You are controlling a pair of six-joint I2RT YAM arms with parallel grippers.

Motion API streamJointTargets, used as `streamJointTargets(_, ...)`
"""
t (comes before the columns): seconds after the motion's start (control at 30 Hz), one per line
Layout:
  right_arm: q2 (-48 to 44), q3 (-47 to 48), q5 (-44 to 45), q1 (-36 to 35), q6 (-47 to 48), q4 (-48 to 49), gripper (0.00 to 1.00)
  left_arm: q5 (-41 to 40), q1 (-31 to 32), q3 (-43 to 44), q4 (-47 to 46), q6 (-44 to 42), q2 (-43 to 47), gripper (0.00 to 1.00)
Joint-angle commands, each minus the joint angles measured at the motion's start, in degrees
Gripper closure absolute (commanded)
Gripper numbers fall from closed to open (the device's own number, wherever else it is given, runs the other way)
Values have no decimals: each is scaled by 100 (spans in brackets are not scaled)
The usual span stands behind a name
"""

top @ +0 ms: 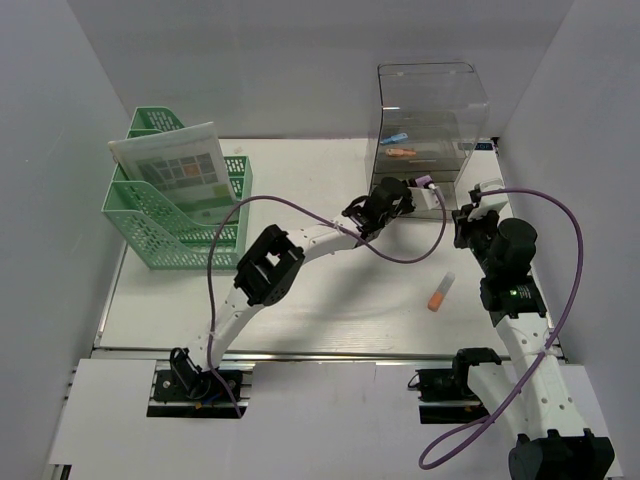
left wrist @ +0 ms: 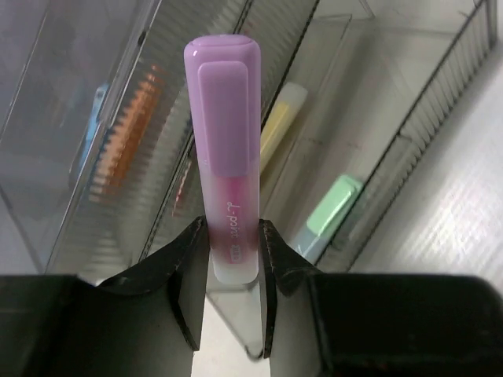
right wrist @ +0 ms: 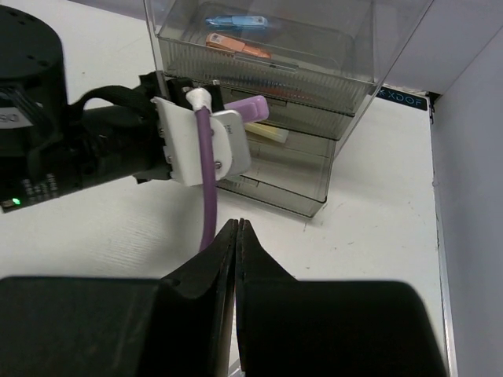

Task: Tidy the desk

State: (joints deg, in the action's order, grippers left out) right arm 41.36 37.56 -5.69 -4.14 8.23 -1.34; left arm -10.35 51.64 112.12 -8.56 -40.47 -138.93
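The desk (top: 330, 300) is a white tabletop with a metal rail along its front. My left gripper (left wrist: 233, 236) is shut on the lower end of a purple highlighter (left wrist: 224, 141). It holds the pen pointing into the clear drawer organizer (top: 430, 130) at the back right. In the right wrist view the purple highlighter (right wrist: 251, 108) sits at an open drawer of the organizer (right wrist: 314, 157). A yellow pen (left wrist: 279, 118) and a green one (left wrist: 334, 206) lie inside. My right gripper (right wrist: 237, 228) is shut on nothing, high over the desk in front of the organizer.
An orange highlighter (top: 441, 292) lies loose on the desk near the right arm. A green mesh file rack (top: 175, 215) holding a printed booklet (top: 180, 170) stands at the back left. Purple cables (top: 400, 250) loop over the middle. Pale grey walls enclose the desk.
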Motion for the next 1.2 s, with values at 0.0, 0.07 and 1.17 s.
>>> streamJointTargets(0.0, -6, 50, 130, 10, -67, 284, 98, -169, -40, 599, -490, -102, -186, 98)
streamJointTargets(0.07, -6, 58, 165, -8, -58, 284, 98, -230, -92, 960, -384, -58, -405, 93)
streamJointTargets(1.17, 353, -21, -765, 106, 495, 143, 39, -1242, -206, -3591, 1228, 5169, 5152, 70)
